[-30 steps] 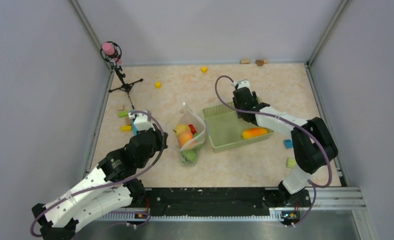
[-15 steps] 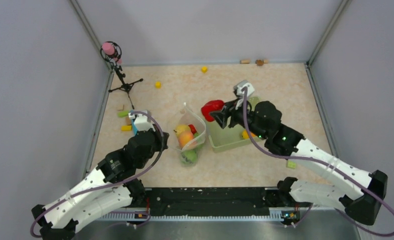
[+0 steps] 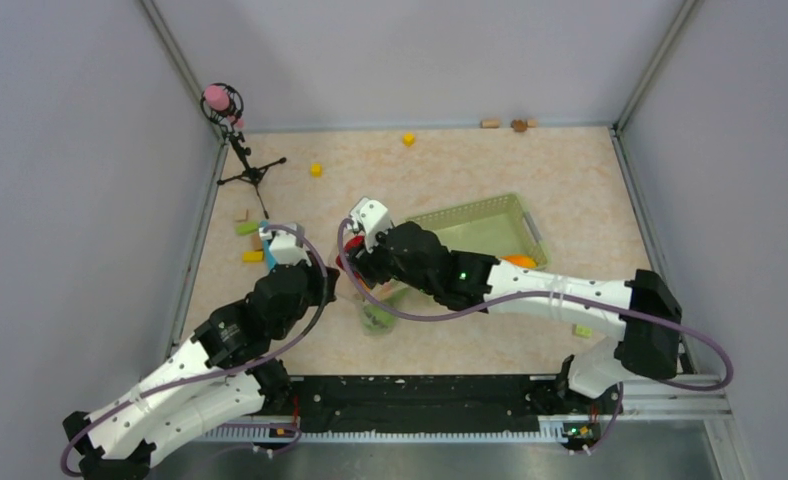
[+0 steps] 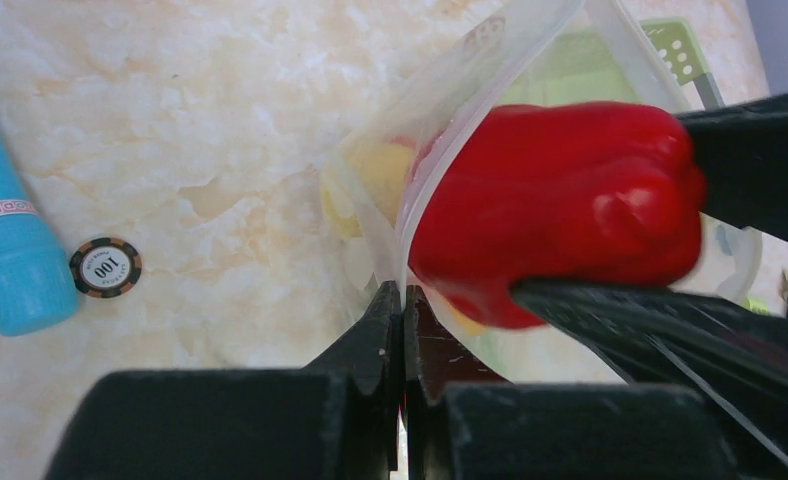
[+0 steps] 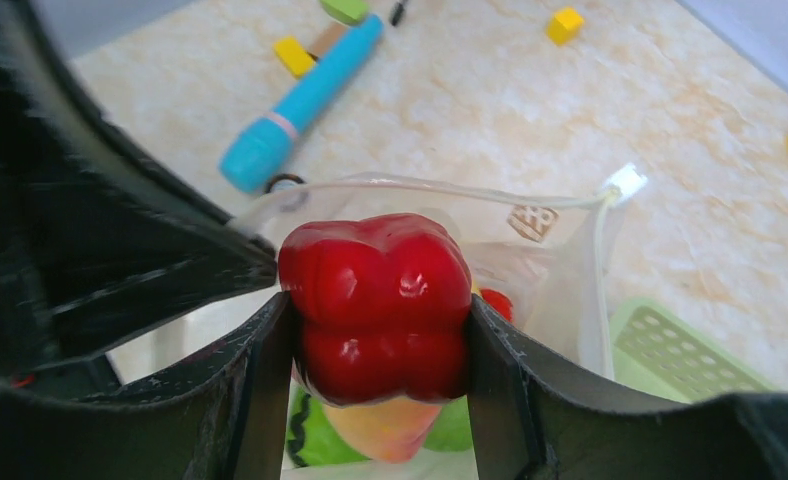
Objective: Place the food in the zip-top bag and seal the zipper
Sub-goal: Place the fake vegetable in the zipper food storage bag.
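R end effector [image 5: 375, 300], jaws approx. half-spread, clamps the glossy red plastic toy pepper [image 5: 370, 335] at the open mouth of the clear dotted zip-top bag [image 5: 560, 270], w/ peach and green toy food [image 5: 385, 440] inside, while L end effector [image 4: 402, 300], jaws fully closed, pinches the bag rim over the marbled beige tabletop [image 3: 450, 165].

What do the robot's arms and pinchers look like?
The left arm and right arm are long white tubes joined by chunky black joints. Each trails a thin purple cable that loops out beside it. A small white box sits by each wrist. The left gripper and right gripper each have two flat black fingers. A tiny green light glows on the right arm.
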### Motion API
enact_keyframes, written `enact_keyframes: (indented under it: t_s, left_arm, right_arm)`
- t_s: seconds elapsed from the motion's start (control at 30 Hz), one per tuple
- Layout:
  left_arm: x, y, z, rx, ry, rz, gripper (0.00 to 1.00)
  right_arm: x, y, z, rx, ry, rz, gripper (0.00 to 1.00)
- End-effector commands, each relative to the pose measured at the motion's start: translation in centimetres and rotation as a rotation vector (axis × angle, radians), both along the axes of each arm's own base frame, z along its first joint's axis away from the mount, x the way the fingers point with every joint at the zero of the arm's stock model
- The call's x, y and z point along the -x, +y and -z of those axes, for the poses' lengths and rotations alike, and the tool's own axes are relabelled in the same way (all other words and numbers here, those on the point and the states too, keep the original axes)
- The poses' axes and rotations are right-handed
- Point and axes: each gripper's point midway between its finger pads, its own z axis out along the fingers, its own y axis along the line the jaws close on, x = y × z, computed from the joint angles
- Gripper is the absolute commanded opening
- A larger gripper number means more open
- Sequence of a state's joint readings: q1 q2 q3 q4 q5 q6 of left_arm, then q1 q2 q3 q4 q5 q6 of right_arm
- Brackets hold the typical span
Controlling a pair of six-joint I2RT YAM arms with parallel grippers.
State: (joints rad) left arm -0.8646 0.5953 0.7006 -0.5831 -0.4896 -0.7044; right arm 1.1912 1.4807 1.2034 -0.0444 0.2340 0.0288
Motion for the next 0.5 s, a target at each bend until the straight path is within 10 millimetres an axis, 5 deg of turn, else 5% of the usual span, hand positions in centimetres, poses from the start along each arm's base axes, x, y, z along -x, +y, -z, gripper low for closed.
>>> enact_keyframes:
  t_s: [0.0,0.33,0.47]
  left_arm:
    - [-0.2,-0.8,-1.4,0.051,-0.045,0.020,0.00]
    - [0.0,-1.2,-1.7,0.063,-0.051,0.047,0.00]
    - [0.1,-1.3,-1.7,0.065,-0.049,0.059,0.00]
  right_arm:
    - [-2.2,-0.5,-2.0,0.035,-0.104,0.150,0.17]
    - [-5.6,-1.8,-0.1,0.119,-0.170,0.409,0.26]
    - [-5.9,-1.7,0.7,0.149,-0.164,0.427,0.46]
